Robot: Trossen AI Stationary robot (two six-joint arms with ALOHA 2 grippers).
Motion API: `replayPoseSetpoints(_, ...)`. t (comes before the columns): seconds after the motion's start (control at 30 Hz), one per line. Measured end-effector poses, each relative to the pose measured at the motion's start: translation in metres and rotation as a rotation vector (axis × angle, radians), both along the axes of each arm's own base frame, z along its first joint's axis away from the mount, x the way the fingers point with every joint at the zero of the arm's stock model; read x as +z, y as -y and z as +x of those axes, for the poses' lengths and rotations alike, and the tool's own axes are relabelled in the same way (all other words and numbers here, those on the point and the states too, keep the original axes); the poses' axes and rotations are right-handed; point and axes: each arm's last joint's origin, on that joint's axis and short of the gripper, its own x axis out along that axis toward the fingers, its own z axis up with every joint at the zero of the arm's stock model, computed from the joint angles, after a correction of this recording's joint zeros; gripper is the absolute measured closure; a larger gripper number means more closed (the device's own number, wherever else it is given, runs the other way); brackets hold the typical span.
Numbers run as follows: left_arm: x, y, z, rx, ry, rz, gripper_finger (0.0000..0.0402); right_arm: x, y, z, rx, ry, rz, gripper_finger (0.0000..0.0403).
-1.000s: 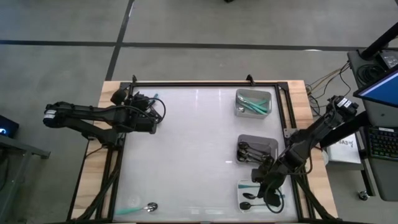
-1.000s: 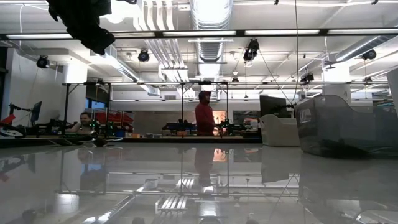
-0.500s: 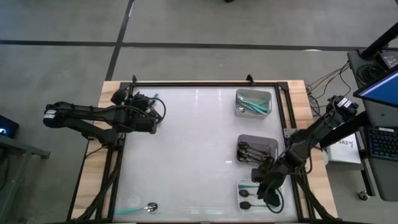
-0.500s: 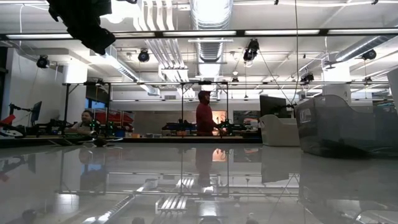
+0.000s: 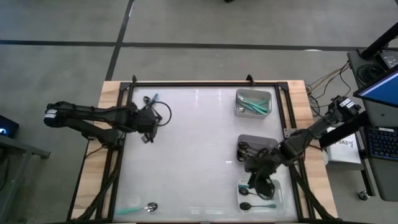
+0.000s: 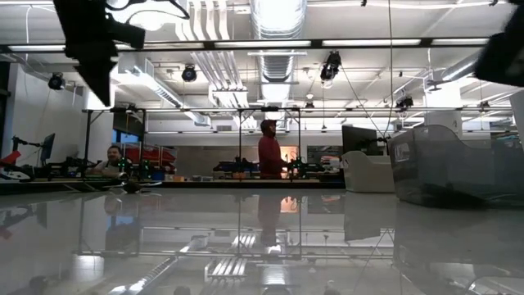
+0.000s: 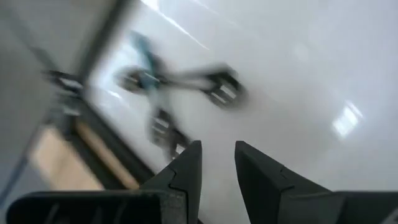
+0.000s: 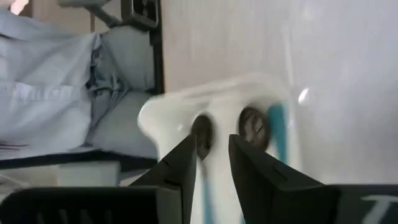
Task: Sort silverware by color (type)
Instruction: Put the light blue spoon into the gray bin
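My right gripper [image 5: 256, 183] [image 8: 212, 152] hovers open over the white tray [image 5: 280, 186] [image 8: 168, 106] at the near right. In that tray lie two black-bowled spoons with teal handles [image 8: 252, 127] [image 5: 255, 206]. My left gripper [image 5: 149, 124] [image 7: 217, 155] stands open and empty near the table's far left. Just beyond it a teal-handled spoon [image 5: 152, 99] [image 7: 180, 78] lies flat on the table. Another teal-handled spoon with a silver bowl [image 5: 142, 209] lies at the near left edge.
A grey tray [image 5: 239, 107] with teal spoons stands at the far right. A dark tray [image 5: 273, 143] with black spoons sits between it and the white tray. A black frame [image 5: 205, 83] rims the table. People [image 6: 268, 152] show in the room behind.
My right gripper has drawn back toward the far edge, and now shows at the top of the low view. My left gripper has swung a little toward the near edge, which uncovers the teal-handled spoon at the far left.
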Motion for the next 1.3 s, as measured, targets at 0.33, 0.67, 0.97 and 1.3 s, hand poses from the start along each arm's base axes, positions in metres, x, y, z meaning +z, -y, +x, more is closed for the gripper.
replayPoseSetpoints(0.33,-0.006,0.043,0.009,-0.256,0.006,-0.458,0.0322,0.008,0.039,0.018,0.047,0.189,-0.146,0.0326)
replayPoseSetpoints(0.67,-0.02,0.113,0.005,-0.462,-0.059,-0.528,0.0322,0.007,0.053,0.024,0.148,0.294,-0.273,0.0326)
replayPoseSetpoints(0.97,-0.047,0.179,-0.006,-0.587,-0.117,-0.56,0.0322,0.007,0.053,0.024,0.123,0.29,-0.288,0.0326)
replayPoseSetpoints(1.3,-0.071,0.243,-0.011,-0.643,-0.184,-0.652,0.0322,0.007,0.054,0.024,0.082,0.282,-0.31,0.0326)
